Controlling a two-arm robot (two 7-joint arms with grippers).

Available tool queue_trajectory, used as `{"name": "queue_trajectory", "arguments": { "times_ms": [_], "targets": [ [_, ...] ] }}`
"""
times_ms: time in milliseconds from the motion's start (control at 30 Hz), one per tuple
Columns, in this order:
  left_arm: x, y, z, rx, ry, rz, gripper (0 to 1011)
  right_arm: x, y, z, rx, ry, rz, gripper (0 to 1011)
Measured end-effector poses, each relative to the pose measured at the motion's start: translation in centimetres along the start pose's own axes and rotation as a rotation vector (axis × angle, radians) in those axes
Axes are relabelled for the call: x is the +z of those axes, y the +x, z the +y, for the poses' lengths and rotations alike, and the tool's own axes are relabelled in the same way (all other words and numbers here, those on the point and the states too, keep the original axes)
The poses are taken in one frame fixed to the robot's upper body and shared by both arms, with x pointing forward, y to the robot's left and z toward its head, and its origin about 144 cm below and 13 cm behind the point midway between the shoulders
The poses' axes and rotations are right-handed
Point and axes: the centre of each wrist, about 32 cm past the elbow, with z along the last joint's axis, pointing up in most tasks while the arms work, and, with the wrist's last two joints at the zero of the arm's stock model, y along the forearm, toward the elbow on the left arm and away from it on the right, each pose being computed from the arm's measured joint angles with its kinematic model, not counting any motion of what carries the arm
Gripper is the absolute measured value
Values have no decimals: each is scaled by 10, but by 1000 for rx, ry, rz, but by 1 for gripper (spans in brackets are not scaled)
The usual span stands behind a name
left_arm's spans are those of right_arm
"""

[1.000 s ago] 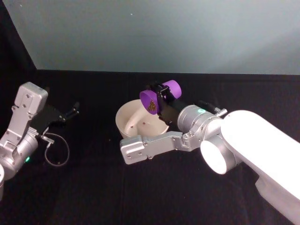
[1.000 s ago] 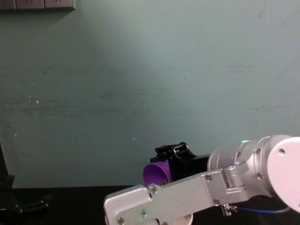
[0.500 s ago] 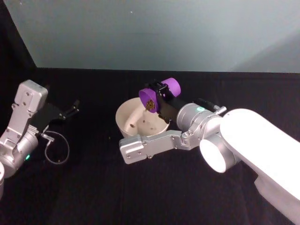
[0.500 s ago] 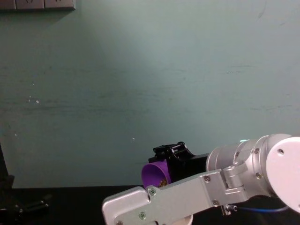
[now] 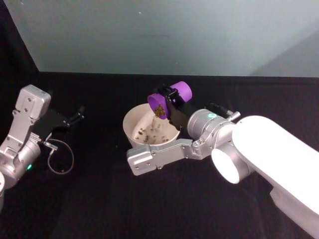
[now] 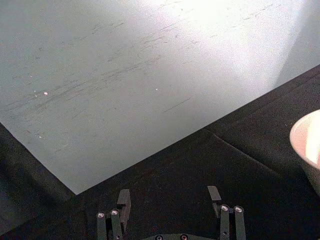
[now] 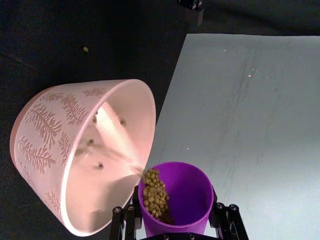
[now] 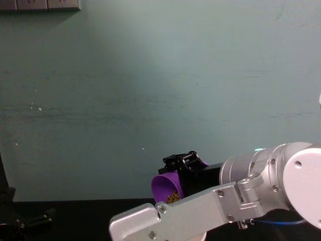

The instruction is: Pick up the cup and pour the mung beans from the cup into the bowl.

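Black table (image 5: pixel 124 209), pale teal wall (image 5: pixel 164 35)

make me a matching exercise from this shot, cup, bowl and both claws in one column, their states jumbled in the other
Column one:
1. cup
2. bowl
3. left claw
4. right claw

Column two:
a. open, holding nothing
b. tilted, mung beans spilling from its mouth
c. shut on the cup
d. upright on the black table, a few beans inside

Pairs: 1-b, 2-d, 3-a, 4-c
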Motion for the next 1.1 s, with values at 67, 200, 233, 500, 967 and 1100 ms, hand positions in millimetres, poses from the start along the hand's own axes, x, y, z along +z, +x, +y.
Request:
{"name": "queue_trajectory", "arguments": {
  "times_ms": [67, 200, 233, 500, 967, 1100],
  "targets": [
    [0, 0, 0, 0, 0, 0, 1000, 0, 0, 0, 0, 0, -2, 729],
    [0, 0, 0, 0, 0, 0, 1000, 0, 0, 0, 0, -1, -5, 729],
    [0, 0, 0, 0, 0, 0, 1000, 0, 0, 0, 1, -1, -6, 729],
    [0, 0, 0, 0, 0, 0, 1000, 1, 1, -1, -1, 0, -12, 729],
    [0, 0, 0, 0, 0, 0, 1000, 3, 3, -1, 0, -1, -41, 729],
    [0, 0, 0, 0, 0, 0, 1000, 4, 4, -2, -3, -4, -58, 729]
  ]
}}
